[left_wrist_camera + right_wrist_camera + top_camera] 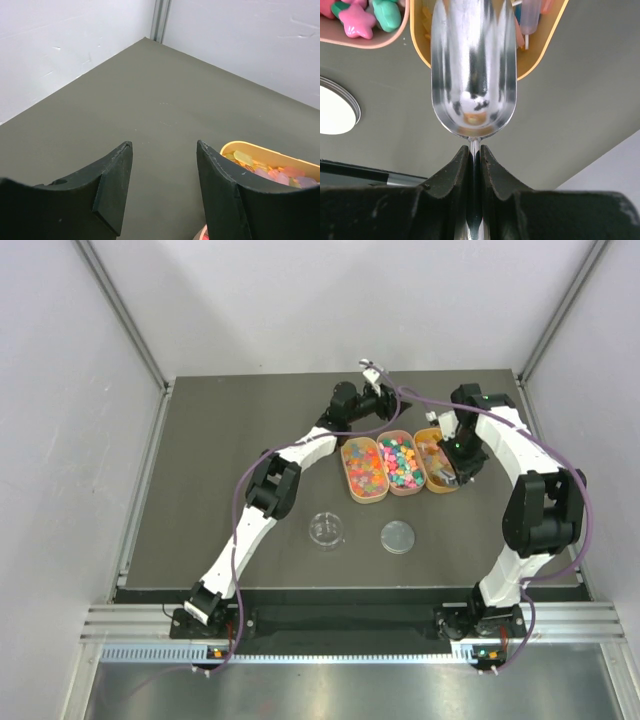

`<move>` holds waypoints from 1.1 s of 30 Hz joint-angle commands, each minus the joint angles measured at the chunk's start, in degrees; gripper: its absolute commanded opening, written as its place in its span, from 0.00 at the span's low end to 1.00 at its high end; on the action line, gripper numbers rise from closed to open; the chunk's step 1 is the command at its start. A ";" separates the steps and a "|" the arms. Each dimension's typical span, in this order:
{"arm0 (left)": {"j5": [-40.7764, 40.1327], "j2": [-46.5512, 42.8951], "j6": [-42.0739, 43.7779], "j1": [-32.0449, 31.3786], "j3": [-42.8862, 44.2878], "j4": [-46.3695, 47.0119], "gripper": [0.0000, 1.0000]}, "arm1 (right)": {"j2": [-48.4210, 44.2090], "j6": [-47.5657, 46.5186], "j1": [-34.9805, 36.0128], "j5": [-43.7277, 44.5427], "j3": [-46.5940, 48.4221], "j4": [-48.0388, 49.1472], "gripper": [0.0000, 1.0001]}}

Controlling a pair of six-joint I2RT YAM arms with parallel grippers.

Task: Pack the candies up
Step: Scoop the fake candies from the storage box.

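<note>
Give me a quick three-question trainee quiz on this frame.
1. True or false: the left gripper is holding something.
2. What does the right gripper hold? A) metal scoop B) round lid C) nothing
3. How many oval trays sit in the row on the table?
Key: 1 false, it is open and empty; 2 A; 3 three.

Dark table (200, 460) between pale walls (300, 300)

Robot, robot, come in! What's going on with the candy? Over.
Left gripper open, empty. Right gripper shut on shiny metal scoop over orange oval tray. Tiny multicoloured candies in trays. Nothing blocking.
</note>
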 commanded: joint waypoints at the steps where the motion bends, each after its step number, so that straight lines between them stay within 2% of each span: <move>1: 3.47 -4.97 -0.91 1.81 -0.06 1.32 0.58 | -2.62 0.37 -0.61 0.24 -0.59 -1.75 0.00; 9: 6.02 -11.91 0.07 3.40 -11.57 2.46 0.58 | 0.80 1.08 -0.88 -0.81 2.04 -1.05 0.00; 16: 7.16 -14.47 -0.29 4.37 -15.80 3.34 0.58 | 5.64 1.43 -1.23 -1.95 6.52 -0.61 0.00; 33: 7.87 -20.36 4.19 5.68 -26.08 2.99 0.58 | 11.26 3.89 -1.84 -7.93 6.88 2.03 0.00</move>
